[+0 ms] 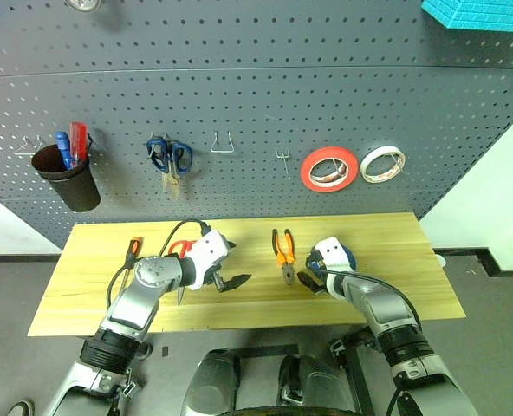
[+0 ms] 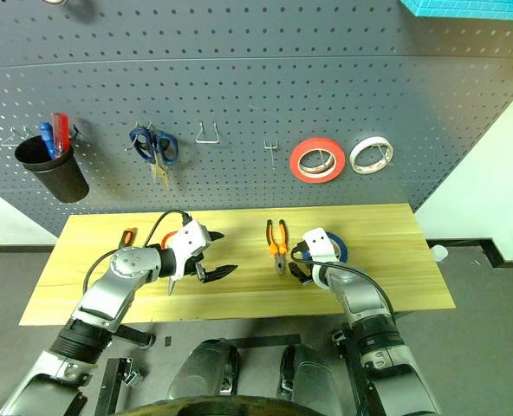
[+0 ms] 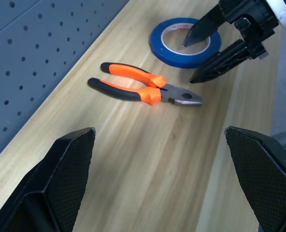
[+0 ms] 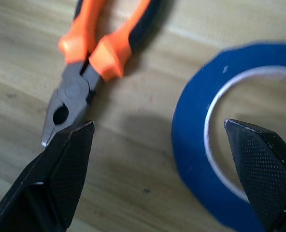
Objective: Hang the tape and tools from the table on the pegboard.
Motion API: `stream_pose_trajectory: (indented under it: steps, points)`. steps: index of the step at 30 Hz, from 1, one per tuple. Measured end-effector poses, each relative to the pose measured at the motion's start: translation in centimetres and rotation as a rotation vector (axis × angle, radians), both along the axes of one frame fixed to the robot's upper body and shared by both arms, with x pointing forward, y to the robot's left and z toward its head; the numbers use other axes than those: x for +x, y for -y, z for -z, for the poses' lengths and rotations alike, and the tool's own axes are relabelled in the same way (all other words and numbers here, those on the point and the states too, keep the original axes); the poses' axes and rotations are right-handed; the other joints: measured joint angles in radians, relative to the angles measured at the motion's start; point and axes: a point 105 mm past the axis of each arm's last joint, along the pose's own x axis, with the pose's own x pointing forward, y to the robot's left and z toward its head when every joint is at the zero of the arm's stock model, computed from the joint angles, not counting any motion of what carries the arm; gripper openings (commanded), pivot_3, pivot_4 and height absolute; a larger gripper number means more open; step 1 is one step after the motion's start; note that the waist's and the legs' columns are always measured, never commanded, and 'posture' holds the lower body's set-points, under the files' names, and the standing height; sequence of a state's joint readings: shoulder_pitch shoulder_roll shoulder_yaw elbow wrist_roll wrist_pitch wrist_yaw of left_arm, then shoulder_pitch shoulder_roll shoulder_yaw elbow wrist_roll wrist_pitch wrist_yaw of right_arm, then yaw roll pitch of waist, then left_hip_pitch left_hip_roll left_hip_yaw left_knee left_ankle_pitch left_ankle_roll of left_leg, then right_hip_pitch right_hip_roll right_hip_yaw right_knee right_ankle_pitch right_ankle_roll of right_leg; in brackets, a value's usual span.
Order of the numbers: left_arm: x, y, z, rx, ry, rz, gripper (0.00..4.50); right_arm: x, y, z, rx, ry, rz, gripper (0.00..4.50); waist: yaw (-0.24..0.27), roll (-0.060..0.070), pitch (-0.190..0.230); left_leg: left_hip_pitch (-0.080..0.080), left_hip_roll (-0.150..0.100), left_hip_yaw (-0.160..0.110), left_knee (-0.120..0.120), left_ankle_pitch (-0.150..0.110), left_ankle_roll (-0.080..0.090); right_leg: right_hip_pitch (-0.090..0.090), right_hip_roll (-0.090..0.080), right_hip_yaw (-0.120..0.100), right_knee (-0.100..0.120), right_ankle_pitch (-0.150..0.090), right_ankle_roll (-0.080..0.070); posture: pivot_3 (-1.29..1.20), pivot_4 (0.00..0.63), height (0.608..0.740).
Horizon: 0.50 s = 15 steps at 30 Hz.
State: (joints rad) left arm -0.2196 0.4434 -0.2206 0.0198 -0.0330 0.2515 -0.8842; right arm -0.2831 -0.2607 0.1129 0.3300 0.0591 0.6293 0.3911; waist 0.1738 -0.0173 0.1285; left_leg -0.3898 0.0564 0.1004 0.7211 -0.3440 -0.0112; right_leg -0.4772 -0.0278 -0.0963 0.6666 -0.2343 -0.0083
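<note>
On the light wood table (image 1: pixel 404 286) lie the orange-and-black pliers (image 1: pixel 282 251), the blue tape (image 3: pixel 158 46), an orange-handled screwdriver (image 1: pixel 133 250) and red-handled scissors (image 1: pixel 179 249). My right gripper (image 1: pixel 311 276) is open and angled down at the tape. One finger hangs over the roll's pale core and the other sits outside the ring, beside the pliers' nose (image 4: pixel 61 113). I cannot tell whether it touches the tape. My left gripper (image 1: pixel 229 282) is open and empty above the table, left of the pliers, with its hand covering part of the scissors. The dark pegboard (image 1: pixel 256 87) rises behind.
On the pegboard hang a black cup (image 1: pixel 68 182) with blue and red screwdrivers, blue-handled scissors (image 1: pixel 170 156), a red roll (image 1: pixel 329 169) and a white roll (image 1: pixel 383 164). Two bare hooks (image 1: pixel 223 143) (image 1: pixel 282 159) sit between the scissors and the rolls.
</note>
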Motion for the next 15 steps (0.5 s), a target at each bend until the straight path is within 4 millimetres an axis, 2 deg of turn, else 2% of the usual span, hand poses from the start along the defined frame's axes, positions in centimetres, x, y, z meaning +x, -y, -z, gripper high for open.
stream_pose_trajectory:
  steps: [15]
  points:
    - [-1.4,-0.7,-0.2,0.013,-0.022,-0.021,4.49,0.5,-0.1,-0.5,0.041,-0.024,0.008,4.5,-0.001,0.0,0.031,0.0,0.0,0.0,0.0,0.0,0.0,0.0,0.0,0.0,0.0,0.0,0.0,0.39,0.185,0.676]
